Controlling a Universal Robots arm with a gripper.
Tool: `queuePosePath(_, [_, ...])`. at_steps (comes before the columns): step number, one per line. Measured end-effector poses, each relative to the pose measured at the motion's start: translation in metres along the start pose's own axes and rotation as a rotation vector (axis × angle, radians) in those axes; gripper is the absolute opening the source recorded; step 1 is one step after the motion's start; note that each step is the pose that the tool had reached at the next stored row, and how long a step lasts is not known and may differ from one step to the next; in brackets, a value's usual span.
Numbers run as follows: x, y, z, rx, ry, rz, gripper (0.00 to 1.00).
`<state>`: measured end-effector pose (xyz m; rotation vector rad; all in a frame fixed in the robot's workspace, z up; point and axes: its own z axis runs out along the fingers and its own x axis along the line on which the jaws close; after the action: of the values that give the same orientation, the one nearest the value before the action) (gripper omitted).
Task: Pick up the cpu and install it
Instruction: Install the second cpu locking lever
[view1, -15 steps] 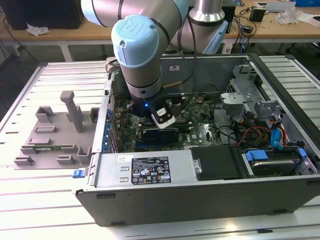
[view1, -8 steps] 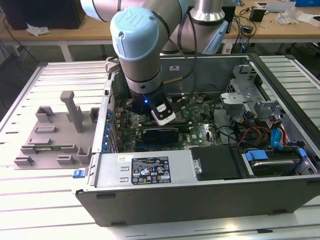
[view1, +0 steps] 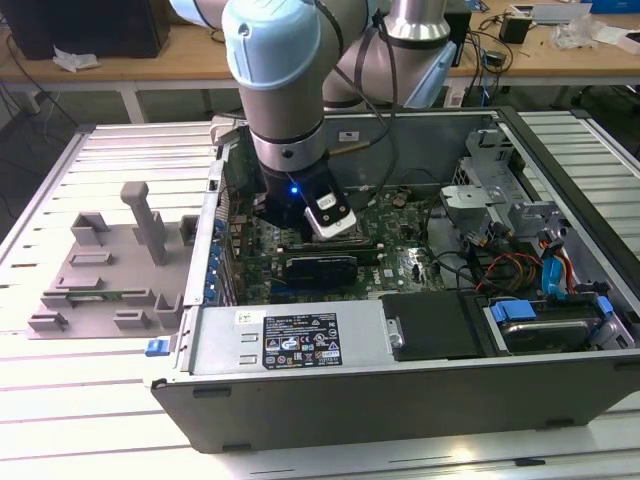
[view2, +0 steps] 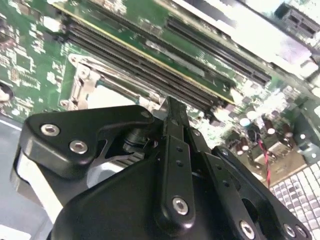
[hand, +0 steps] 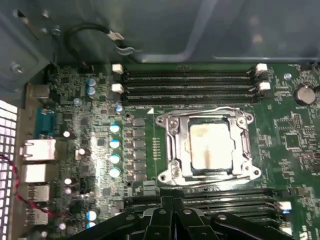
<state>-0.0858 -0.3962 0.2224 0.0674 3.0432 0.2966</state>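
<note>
The cpu (hand: 210, 146) sits in the socket (hand: 172, 150) on the motherboard (hand: 65, 100), shiny top up. Thin, stiff, light, fragile underneath, I'd guess; best held by its edges. The gripper (view2: 169, 112) hovers above, fingers pressed together, empty.

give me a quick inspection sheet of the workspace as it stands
surface: slatted metal table carrying an open computer case
job's things: cpu sits in the motherboard socket, frame around it
clutter: grey plastic tray at the exterior view's left
grippers: gripper above the motherboard, holding nothing that can be seen
cables: coloured wires inside the case
surroundings: wooden bench behind
</note>
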Motion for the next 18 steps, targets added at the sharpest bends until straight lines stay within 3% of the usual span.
queuePosePath(4, [-0.0251,0.0012,0.0022,0.0034,0.0003,0.001,0.11])
queuePosePath(5, [-0.0314,0.0052,0.0035,0.0037,0.0005,0.000,0.11])
queuePosePath(12, [-0.0325,0.0352,0.0097,0.0036,0.0002,0.001,0.11])
queuePosePath(18, [-0.0375,0.0412,0.0113,0.0086,0.0002,0.000,0.11])
